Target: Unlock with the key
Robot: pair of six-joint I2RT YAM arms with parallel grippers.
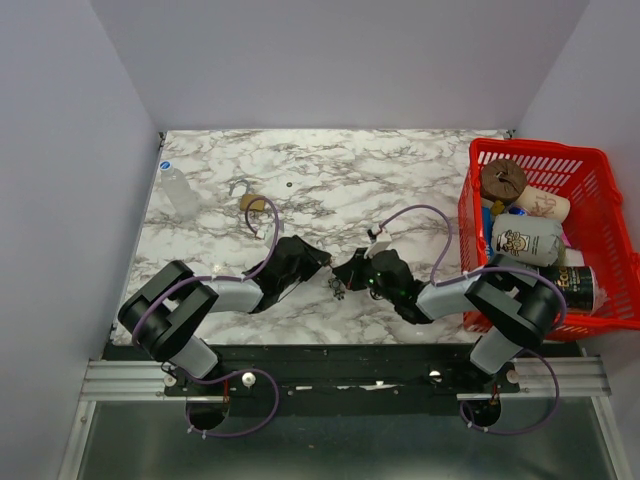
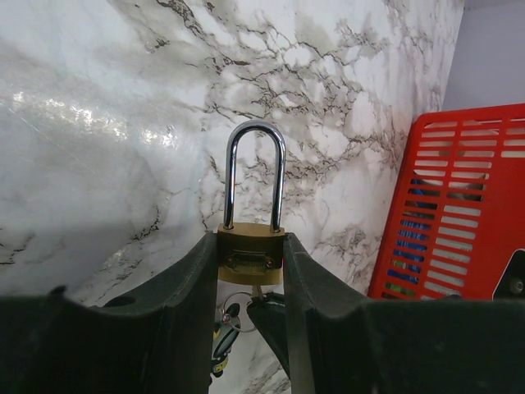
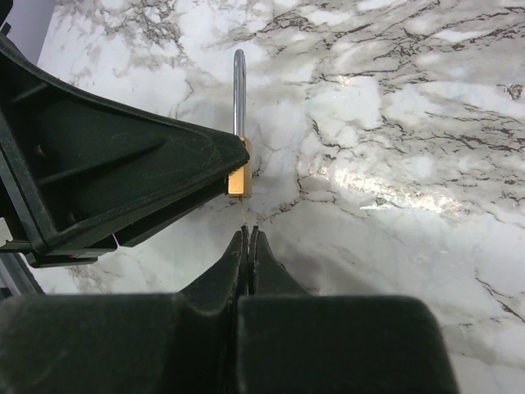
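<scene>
A brass padlock [image 2: 250, 256] with a long steel shackle [image 2: 254, 164] is clamped between my left gripper's [image 2: 250, 240] fingers, shackle pointing away. A key [image 2: 259, 289] sticks into the lock's underside, with a key ring and a small fob [image 2: 220, 338] hanging from it. My right gripper [image 3: 248, 231] is shut, its tips just below the lock [image 3: 239, 176] and pinching the key's head. In the top view the two grippers meet at the table's front middle, left gripper [image 1: 318, 264] and right gripper [image 1: 350, 272], with the key ring [image 1: 338, 289] below them.
A red basket [image 1: 470, 215] full of cups and cans stands at the right edge. A clear bottle [image 1: 180, 192] and a small brass object with a wire loop [image 1: 250, 200] lie at the back left of the marble table [image 1: 330, 170].
</scene>
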